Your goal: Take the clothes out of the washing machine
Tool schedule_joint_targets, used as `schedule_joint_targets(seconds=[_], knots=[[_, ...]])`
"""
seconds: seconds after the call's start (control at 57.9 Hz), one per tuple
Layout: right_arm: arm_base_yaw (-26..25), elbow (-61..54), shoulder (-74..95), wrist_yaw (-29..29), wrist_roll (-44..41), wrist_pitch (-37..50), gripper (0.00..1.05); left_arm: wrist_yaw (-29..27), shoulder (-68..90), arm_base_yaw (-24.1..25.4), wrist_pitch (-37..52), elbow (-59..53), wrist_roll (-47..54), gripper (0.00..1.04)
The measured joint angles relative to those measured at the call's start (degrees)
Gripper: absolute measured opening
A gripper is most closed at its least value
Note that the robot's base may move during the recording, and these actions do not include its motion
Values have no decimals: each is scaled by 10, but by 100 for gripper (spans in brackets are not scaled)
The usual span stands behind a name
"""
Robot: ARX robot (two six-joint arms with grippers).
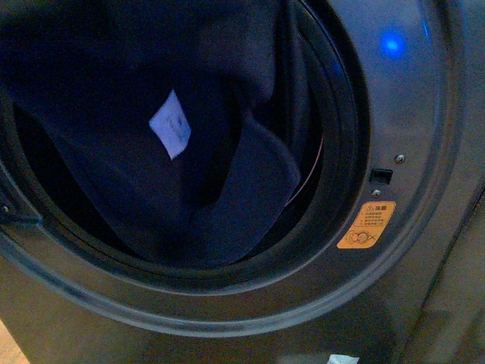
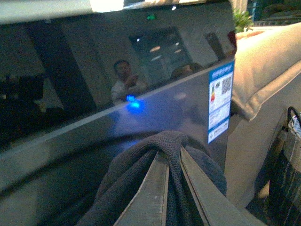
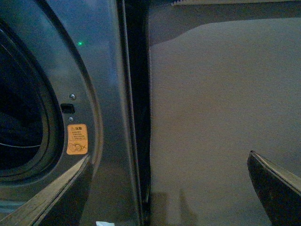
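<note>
1. the left gripper [image 2: 173, 157] is closed on the cloth [image 2: 136, 174]. in the left wrist view a fold of the dark fabric is pinched between its two fingers and bulges over their tips, close in front of the washing machine [image 2: 94, 141].
2. in the front view the cloth hangs across the round opening, with a white label [image 1: 170, 123] showing on it. its lower end seems to lie inside the black rubber rim [image 1: 337, 152], so it is probably not fully out of the drum.
3. the step in hand looks like pulling the cloth out. the left arm should draw it up and away from the opening in one smooth line, so that the low end slides over the rim and does not drag under it.
4. the fingers hold only a fold, not the whole piece. a slow, even pull is therefore safer, because a jerk may let the limp fabric slip free.
5. the right gripper [image 3: 168, 155] is wide open and holds nothing. it is beside the front of the machine, near the orange sticker [image 3: 77, 139].
6. the right arm could support the hanging end if it catches on the rim. otherwise it should keep clear of the opening.
</note>
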Motion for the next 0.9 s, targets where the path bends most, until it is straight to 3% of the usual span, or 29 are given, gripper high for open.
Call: schedule_joint_targets(seconds=[0.466, 0.898], knots=[[0, 0, 0, 0, 0, 0, 97, -53, 184, -128, -118, 341, 14, 6], [0, 0, 0, 0, 0, 0, 97, -98, 370, -171, -257, 646, 5, 6]])
